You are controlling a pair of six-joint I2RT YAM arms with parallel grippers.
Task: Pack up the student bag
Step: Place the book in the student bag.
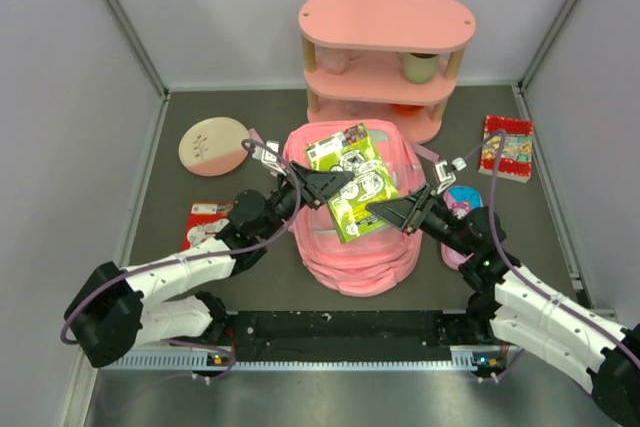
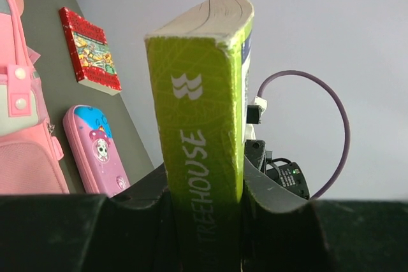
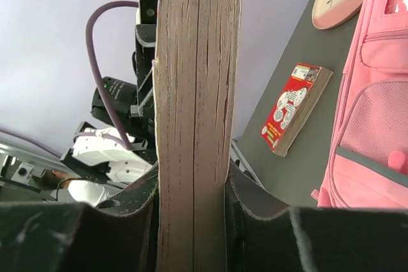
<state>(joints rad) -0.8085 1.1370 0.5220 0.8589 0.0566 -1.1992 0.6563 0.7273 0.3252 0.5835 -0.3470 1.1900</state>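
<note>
Top external: student bag (image 1: 350,262) lies flat mid-table (image 1: 240,277), betw. the two arms, front pockets up, long axis near-to-far w/ the strap end toward the pink shelf (image 1: 385,57). Over its upper half is a green book (image 1: 352,179), cover up, long axis roughly along the bag's but skewed. Left gripper (image 1: 335,185) has it by the spine side: left wrist view shows the spine between the fingers, which are opening. Right gripper (image 1: 378,210) has the opposite side: right wrist view shows fingers clamped on the page edge. So both are at the one book, from opp. sides, but only the right is closed on it, and the bag is straight below the fingers. Neither arm is clearly nearer; both reach in about equally. Can't tell if the book is clear of the fabric or resting on it, nor whether the main zip is open, since the book and fingers hide that part. Judgement: the next move needs the book's long axis turned to match the opening near the strap end. Around it: pencil case (image 1: 462,202) just beside the bag on the right, red book (image 1: 507,147) farther right, second red book (image 1: 205,219) on the left, plate (image 1: 213,145) far-left.
</note>
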